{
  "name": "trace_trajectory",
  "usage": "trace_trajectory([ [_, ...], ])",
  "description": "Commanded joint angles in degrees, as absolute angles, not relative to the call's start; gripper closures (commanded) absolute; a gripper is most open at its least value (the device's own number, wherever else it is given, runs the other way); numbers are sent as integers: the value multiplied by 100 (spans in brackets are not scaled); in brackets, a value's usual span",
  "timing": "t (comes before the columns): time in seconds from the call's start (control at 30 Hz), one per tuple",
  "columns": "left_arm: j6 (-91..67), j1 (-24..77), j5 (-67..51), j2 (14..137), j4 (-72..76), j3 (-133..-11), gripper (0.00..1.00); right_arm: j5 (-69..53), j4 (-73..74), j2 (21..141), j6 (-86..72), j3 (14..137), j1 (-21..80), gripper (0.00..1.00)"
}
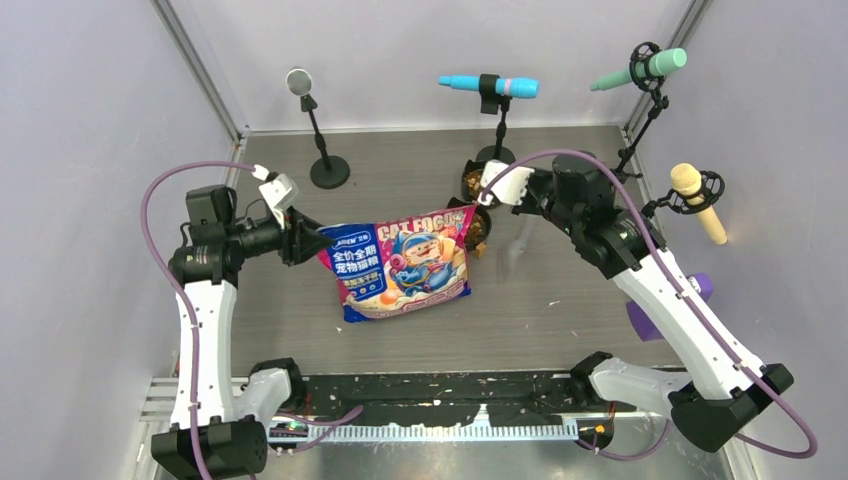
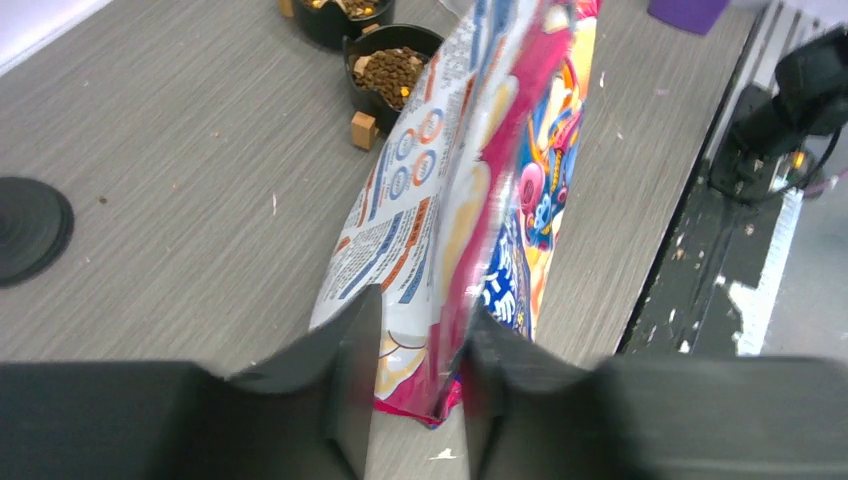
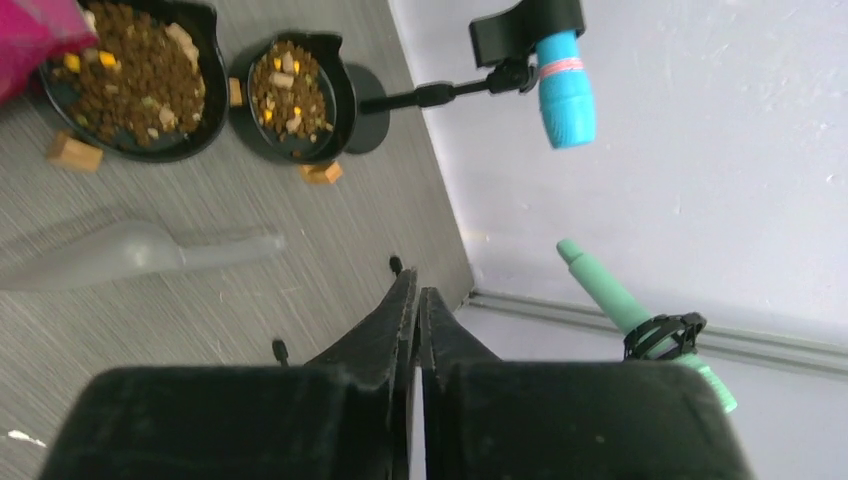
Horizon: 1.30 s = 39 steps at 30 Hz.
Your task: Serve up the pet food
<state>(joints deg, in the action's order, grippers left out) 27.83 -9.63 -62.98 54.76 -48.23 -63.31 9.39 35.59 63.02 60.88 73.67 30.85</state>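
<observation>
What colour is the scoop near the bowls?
The scoop is grey; the right wrist view shows it best.

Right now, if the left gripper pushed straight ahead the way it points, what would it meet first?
The pet food bag: its upper left corner sits between the fingers of the left gripper, so going straight on would most likely just ride further onto the bag.

Bright, even light leaves soft shadows, glare streaks the glossy bag [image 2: 470, 180], and the grey scoop [image 3: 110, 258] beside it looks blurred.
</observation>
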Motion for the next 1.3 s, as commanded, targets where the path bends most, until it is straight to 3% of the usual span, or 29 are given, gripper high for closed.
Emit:
trace_trajectory([
  [0.0,2645,-1081,-6256,5315,-4650,-6360,55,440,3300,6314,5027,8006,3185,79],
  [0.13,2611,-1078,-6395,5242,-4644,-6298,45,-691,3434,6661,4192,8626,3457,36],
  [0.27,2463,-1072,-6471,5226,-4748,-6324,45,-1839,3707,7187,3618,9340,3811,21],
  [0.4,2490,-1072,-6679,5250,-4970,-6423,46,-3134,3394,7618,3109,9687,4175,17],
  [0.67,2319,-1063,-6699,5294,-5118,-6511,49,-3462,2722,8744,2853,10040,5124,17],
  [0.87,2299,-1063,-6682,5353,-5404,-6719,61,-3289,3079,9788,2887,11106,5446,22],
  [0.93,2331,-1062,-6665,5310,-5425,-6675,65,-3106,3268,10013,3079,11321,5569,28],
  [1.0,2353,-1063,-6637,5261,-5415,-6622,69,-2922,3456,10177,3286,11462,5661,40],
  [1.03,2366,-1063,-6626,5257,-5406,-6591,70,-2822,3578,10217,3410,11532,5682,51],
  [1.1,2394,-1061,-6618,5247,-5397,-6567,73,-2712,3743,10311,3562,11618,5734,60],
  [1.27,2444,-1063,-6616,5318,-5414,-6622,78,-2534,3849,10448,3747,11703,5823,63],
])
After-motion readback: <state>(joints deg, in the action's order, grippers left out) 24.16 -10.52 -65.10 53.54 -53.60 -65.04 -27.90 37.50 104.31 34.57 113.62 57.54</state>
